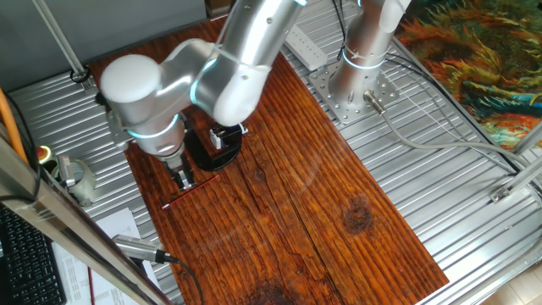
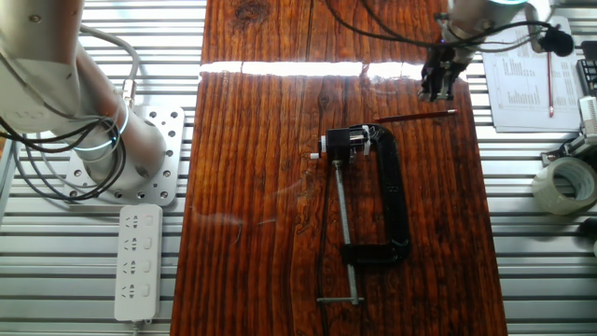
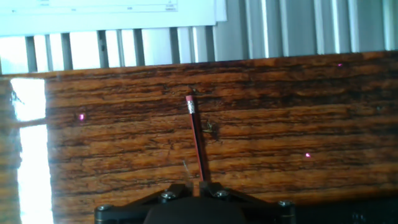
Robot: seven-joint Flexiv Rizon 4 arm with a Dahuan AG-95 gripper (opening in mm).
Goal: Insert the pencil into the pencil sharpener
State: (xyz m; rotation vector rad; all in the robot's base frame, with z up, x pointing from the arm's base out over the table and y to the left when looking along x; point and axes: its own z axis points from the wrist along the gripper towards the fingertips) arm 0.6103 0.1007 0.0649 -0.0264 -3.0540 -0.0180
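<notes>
A dark wooden desk [image 2: 261, 187] with strong grain lies on a frame of silver metal slats, and this is where you are working.

The pencil [image 3: 198, 144] rests flat on the wood near one edge of the desk. In the other fixed view you see it [image 2: 420, 117] as a thin dark red line, just beside the upper bend of the black clamp frame [image 2: 396, 201], with one end close to the pencil sharpener [image 2: 349, 142]. Whether that end touches the sharpener, you cannot tell from here. The sharpener is fixed at the end of the frame, and the long silver screw [image 2: 345, 219] of the clamp runs from it across the wood.

The hand [image 2: 437, 86] is over the far end of the pencil, pointing down. In the hand view the pencil runs from its metal ferrule straight to the narrow gap between the two fingers [image 3: 171, 196]. The fingers stand near together, above the pencil, and they do not press it.

Further out, you have a white power strip [image 2: 137, 261] on the slats, the base of the arm [image 2: 112, 154], a roll of tape [image 2: 565, 184] and a printed sheet [image 2: 522, 79].
</notes>
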